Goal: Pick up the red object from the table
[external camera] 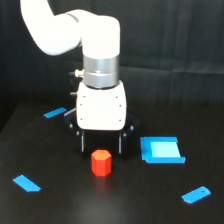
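The red object [101,163], a small orange-red hexagonal block, stands upright on the black table [60,205] near the middle. My gripper [101,150] hangs straight down from the white arm just above and behind the block. Its two dark fingers [82,143] stand wide apart, one on each side of the block's top. The gripper is open and holds nothing. The block's lower part shows fully; its top edge sits about level with the fingertips.
Flat blue pieces lie on the table: a large square one [161,150] to the exterior view's right of the block, a small one [196,195] at front right, one [26,183] at front left, one [55,112] at back left. A dark wrinkled cloth [170,40] hangs behind.
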Controlling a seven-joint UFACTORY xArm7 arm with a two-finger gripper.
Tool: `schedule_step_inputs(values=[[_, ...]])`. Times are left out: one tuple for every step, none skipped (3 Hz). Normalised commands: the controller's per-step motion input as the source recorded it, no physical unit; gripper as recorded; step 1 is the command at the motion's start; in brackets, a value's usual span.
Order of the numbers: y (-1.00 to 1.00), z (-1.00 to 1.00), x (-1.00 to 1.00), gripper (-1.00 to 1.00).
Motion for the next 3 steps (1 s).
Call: schedule_step_inputs(values=[[-0.66,-0.07,-0.07,1.0],[-0.38,-0.01,-0.1,0.75],[-0.01,-0.07,-0.01,-0.92]])
